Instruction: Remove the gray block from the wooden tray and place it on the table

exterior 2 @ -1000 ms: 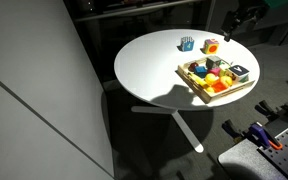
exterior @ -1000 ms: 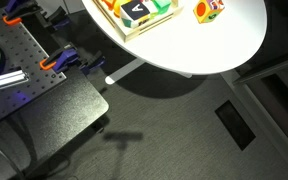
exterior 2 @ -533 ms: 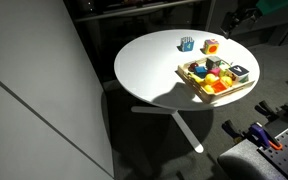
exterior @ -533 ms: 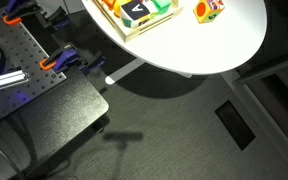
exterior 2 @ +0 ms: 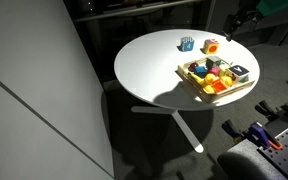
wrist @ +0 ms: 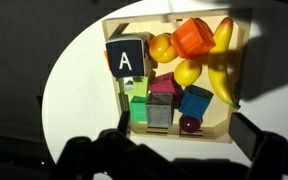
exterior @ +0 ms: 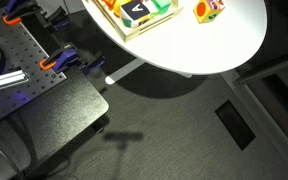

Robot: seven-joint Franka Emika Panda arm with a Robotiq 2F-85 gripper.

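The gray block [wrist: 126,58] is seen in the wrist view as a plain gray cube. It is lodged along one side of the wooden tray [wrist: 214,122], close against the thin raised rim. The tray is set on the white round table [wrist: 79,90].

The tray is crowded. A maroon block is pressed just beside the gray block, and a green block [wrist: 139,105] is placed close to it on another side. An orange block [wrist: 192,37], a banana [wrist: 222,62], a round yellow fruit, a blue block [wrist: 195,100] and a small purple ball [wrist: 189,124] are also held in the tray.

In an exterior view an orange multicoloured block [exterior 2: 211,46] and a small blue block [exterior 2: 187,43] are found on the table, apart from the tray. A perforated metal plate [exterior: 14,55] is seen beside the table.

The gripper [wrist: 174,158] is held above the tray's near edge, its dark fingers spread wide, with nothing grasped between them.
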